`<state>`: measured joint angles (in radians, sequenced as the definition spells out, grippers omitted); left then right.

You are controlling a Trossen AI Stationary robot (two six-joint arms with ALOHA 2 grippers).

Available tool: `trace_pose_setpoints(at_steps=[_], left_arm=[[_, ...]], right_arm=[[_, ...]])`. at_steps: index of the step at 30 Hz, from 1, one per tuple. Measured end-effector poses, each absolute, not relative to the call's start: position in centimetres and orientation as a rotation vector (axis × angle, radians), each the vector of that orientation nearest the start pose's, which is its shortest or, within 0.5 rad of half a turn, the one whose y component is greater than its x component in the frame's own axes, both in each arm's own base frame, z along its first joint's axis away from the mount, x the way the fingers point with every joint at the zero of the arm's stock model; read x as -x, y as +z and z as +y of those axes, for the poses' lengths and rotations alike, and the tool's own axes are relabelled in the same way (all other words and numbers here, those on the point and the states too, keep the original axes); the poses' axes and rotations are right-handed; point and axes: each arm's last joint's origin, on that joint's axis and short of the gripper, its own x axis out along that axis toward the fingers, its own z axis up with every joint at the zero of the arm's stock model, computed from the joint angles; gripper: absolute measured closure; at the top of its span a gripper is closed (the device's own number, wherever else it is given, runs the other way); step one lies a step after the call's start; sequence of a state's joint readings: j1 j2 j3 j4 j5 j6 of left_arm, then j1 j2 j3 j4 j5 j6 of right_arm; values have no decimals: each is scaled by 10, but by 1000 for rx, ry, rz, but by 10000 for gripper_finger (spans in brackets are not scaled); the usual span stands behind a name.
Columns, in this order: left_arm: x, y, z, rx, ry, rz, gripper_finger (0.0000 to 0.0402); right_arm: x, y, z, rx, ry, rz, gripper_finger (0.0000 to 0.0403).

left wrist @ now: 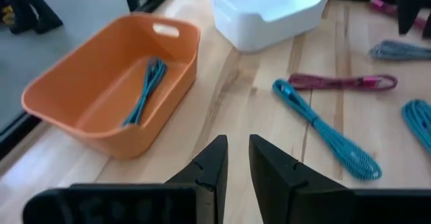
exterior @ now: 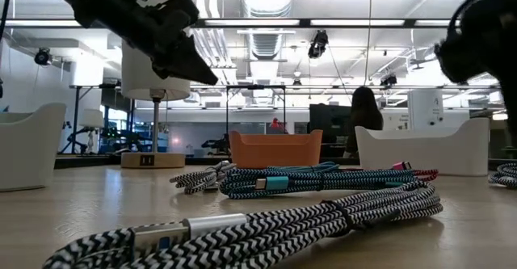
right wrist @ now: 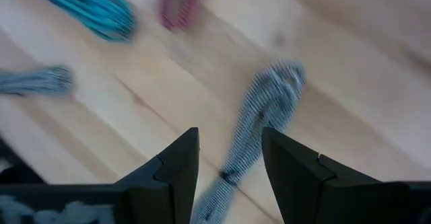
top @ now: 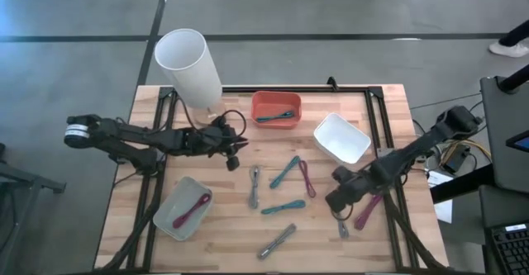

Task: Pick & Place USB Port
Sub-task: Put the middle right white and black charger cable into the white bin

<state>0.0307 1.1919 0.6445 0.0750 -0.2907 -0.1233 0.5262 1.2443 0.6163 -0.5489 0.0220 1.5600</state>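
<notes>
Several braided USB cables lie loose on the wooden table: teal (top: 285, 172), magenta (top: 307, 178) and grey-white (top: 254, 186) ones. My right gripper (top: 335, 201) hovers open over the table's right part. In the right wrist view its fingers (right wrist: 230, 157) stand on either side of a grey-white cable (right wrist: 269, 103), above it. My left gripper (top: 235, 153) is held above the table near the orange bin (top: 276, 110). Its fingers (left wrist: 236, 158) are empty, with a narrow gap between them. One teal cable (left wrist: 145, 89) lies in the orange bin.
A white bin (top: 340, 137) stands right of the orange one. A grey bin (top: 183, 207) at the near left holds a red cable. A tall white cylinder (top: 188, 64) stands at the far left. More cables (top: 277, 240) lie near the front edge. A magenta cable (top: 368, 211) lies under the right arm.
</notes>
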Motion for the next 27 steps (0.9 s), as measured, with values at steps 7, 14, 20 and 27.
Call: trace_pose_setpoints(at_steps=[7,14,20,27], left_arm=[[-250,234,16,41,337,398,333],[-250,234,16,38,336,396,333],[-250,234,16,20,331,399,333],[-250,234,16,19,331,400,333]], right_arm=[[-188,152,111,-1049,-603,1273,245],[-199,138,117,-1007,-666,1314,245],[-207,135,122,-969,-711,1348,260],[-211,145,124,-919,-742,1381,332]])
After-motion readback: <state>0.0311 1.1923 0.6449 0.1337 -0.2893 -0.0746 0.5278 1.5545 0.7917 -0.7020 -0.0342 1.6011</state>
